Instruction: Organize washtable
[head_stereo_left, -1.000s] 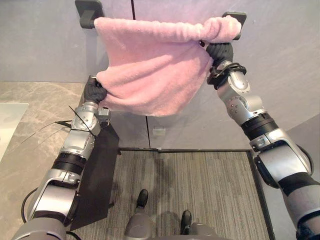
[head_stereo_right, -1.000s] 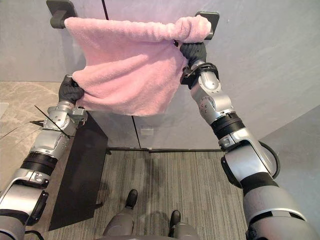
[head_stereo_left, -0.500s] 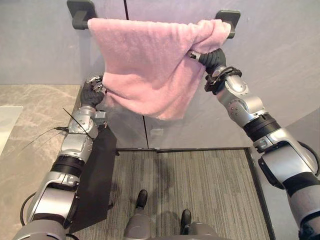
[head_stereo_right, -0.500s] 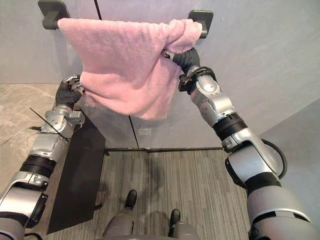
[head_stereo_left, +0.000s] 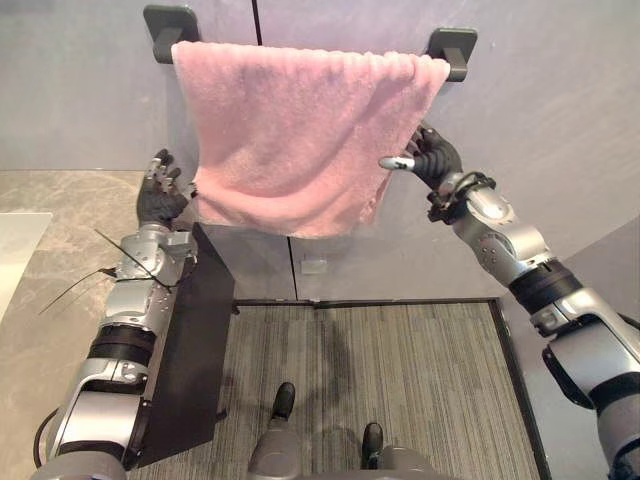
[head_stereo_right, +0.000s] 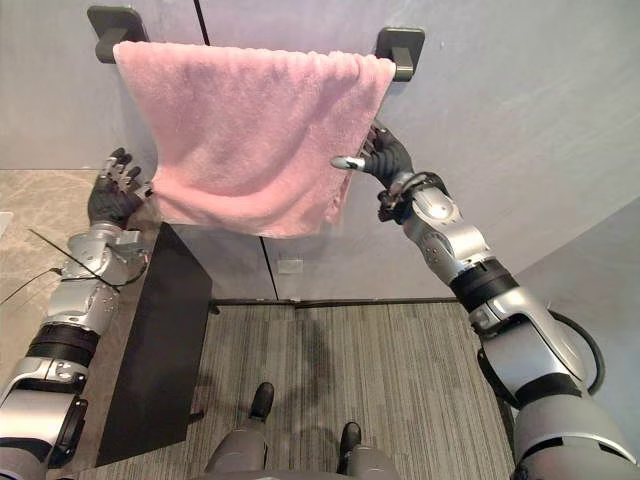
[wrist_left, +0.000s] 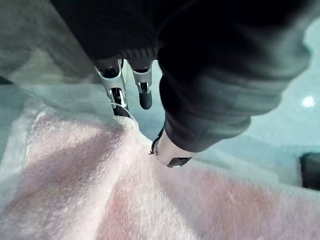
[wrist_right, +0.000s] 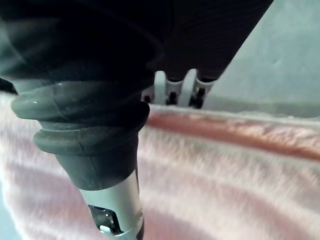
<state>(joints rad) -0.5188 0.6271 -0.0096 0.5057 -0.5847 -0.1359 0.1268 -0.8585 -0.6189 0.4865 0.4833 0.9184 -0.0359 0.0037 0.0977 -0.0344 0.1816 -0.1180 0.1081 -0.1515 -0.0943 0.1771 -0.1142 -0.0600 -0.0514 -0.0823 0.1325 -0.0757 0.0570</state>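
A pink towel (head_stereo_left: 295, 130) hangs spread flat over a wall rail between two dark brackets (head_stereo_left: 170, 20) (head_stereo_left: 452, 45). My left hand (head_stereo_left: 158, 198) is open with its fingers spread, just left of the towel's lower left corner and holding nothing. In the left wrist view its fingers (wrist_left: 117, 90) are straight, right at the towel's (wrist_left: 100, 180) edge. My right hand (head_stereo_left: 432, 160) is open beside the towel's right edge, thumb pointing at the cloth. The right wrist view has its thumb (wrist_right: 112, 210) in front of the towel (wrist_right: 225, 170), with nothing pinched.
A marble counter (head_stereo_left: 60, 270) runs along the left, with a dark side panel (head_stereo_left: 190, 350) beneath it and a pale basin edge (head_stereo_left: 15, 240) at the far left. Striped carpet (head_stereo_left: 420, 380) covers the floor below. A small outlet (head_stereo_left: 315, 266) sits on the grey wall under the towel.
Both hands have uncurled and let go of the towel, but are still right beside it. The towel, bunched and pulled sideways before, now hangs straight and flat.
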